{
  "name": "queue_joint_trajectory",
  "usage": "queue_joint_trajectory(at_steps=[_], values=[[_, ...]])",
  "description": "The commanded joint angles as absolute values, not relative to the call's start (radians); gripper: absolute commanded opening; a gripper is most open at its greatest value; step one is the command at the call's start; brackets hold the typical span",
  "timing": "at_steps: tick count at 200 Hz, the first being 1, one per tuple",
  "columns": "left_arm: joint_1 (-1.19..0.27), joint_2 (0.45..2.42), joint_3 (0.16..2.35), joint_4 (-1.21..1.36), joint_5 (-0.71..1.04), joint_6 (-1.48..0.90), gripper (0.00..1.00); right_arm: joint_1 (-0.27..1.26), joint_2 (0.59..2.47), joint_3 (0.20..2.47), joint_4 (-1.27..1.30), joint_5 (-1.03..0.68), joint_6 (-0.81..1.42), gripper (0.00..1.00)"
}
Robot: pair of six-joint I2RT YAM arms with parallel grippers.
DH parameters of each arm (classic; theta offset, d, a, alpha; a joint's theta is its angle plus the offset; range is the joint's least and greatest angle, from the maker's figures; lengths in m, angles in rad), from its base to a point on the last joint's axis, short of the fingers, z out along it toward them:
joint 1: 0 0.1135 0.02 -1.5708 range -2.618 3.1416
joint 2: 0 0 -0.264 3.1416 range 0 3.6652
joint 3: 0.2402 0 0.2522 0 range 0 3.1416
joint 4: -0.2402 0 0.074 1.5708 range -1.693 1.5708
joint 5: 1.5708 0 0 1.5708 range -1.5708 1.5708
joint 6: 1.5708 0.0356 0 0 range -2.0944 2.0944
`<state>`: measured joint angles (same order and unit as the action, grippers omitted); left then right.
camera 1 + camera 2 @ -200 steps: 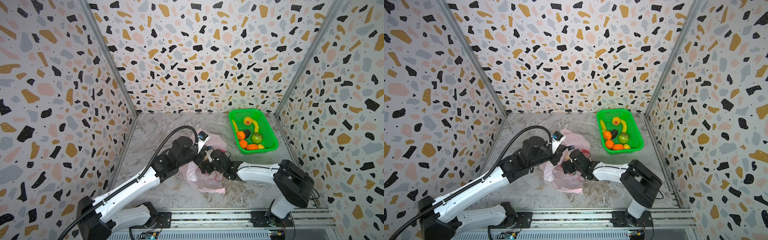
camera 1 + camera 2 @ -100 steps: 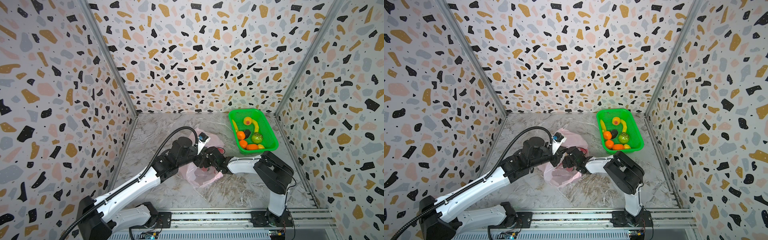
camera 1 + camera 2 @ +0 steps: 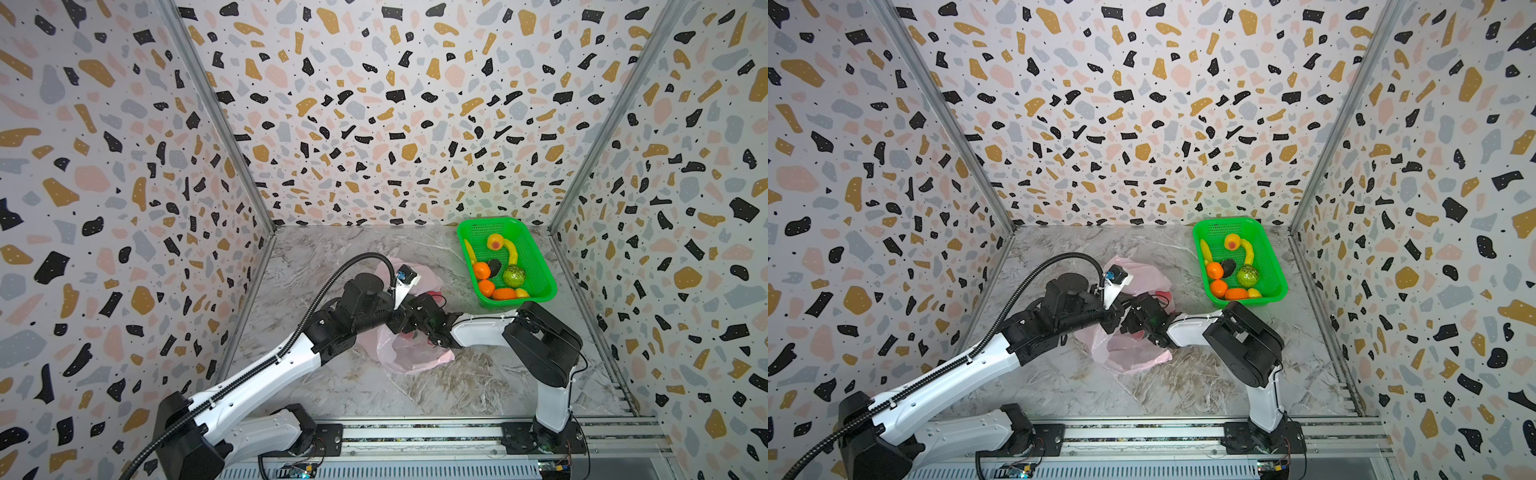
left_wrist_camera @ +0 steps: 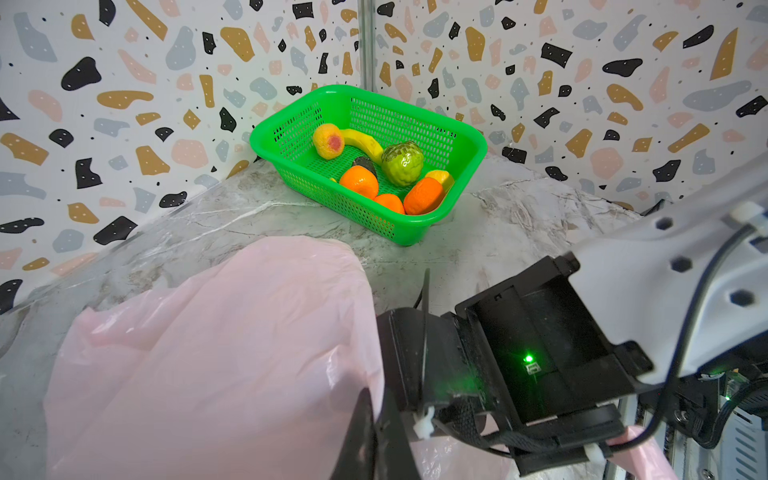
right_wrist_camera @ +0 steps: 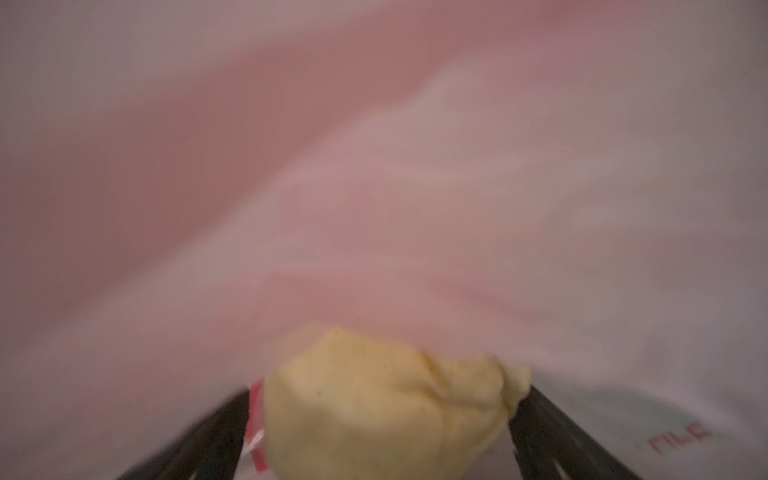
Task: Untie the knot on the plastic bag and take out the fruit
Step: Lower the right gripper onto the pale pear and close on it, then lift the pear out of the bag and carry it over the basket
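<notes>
The pink plastic bag (image 3: 415,355) (image 3: 1133,353) lies crumpled mid-table, under both wrists. My left gripper (image 4: 374,411) is shut on a fold of the bag's film (image 4: 208,353) at the mouth and holds it up. My right gripper (image 5: 380,415) is inside the bag, its jaws wide apart. A pale yellow fruit (image 5: 386,399) sits between its dark fingers (image 5: 540,419), with pink film all around. In both top views the two grippers meet over the bag (image 3: 403,324) and their tips are hidden. The knot is not in view.
A green mesh basket (image 3: 490,222) (image 3: 1225,222) (image 4: 473,141) stands at the back right corner. It holds orange tangerines (image 3: 481,270), a bumpy green fruit (image 3: 514,275), a peach, a banana and a dark avocado. Terrazzo-patterned walls close in three sides, and a rail runs along the front.
My right arm has folded in and its gripper has pushed left, deeper into the bag. The bag's lower part has shifted and bunched. My left gripper has stayed put, shut on the film.
</notes>
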<state>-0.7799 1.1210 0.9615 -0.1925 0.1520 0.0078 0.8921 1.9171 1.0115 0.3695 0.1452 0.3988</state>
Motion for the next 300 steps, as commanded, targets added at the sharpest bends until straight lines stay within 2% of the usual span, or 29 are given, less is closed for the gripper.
queue_joint_trajectory(at_steps=[1,16,40,54,76,118,231,300], values=[[-0.773,1.115,0.954,-0.153,0.186,-0.004,0.0,0.893,1.929,1.058,0.395,0.151,0.394,0.97],[-0.773,1.115,0.95,-0.152,0.195,-0.01,0.0,0.89,1.951,1.073,0.421,0.158,0.393,0.95],[-0.773,1.116,0.945,-0.152,0.201,-0.013,0.0,0.89,1.974,1.093,0.444,0.174,0.389,0.85],[-0.773,1.114,0.948,-0.159,0.197,-0.01,0.0,0.891,1.971,1.093,0.443,0.171,0.383,0.71],[-0.772,1.107,0.949,-0.166,0.184,-0.005,0.0,0.893,1.947,1.063,0.443,0.169,0.379,0.56],[-0.767,1.094,0.951,-0.173,0.15,0.0,0.0,0.898,1.838,0.998,0.374,0.121,0.37,0.55],[-0.761,1.097,0.946,-0.17,0.099,0.004,0.0,0.92,1.386,0.768,0.082,-0.173,0.372,0.58],[-0.761,1.103,0.94,-0.167,0.094,0.003,0.0,0.826,1.119,0.665,-0.023,-0.29,0.362,0.59]])
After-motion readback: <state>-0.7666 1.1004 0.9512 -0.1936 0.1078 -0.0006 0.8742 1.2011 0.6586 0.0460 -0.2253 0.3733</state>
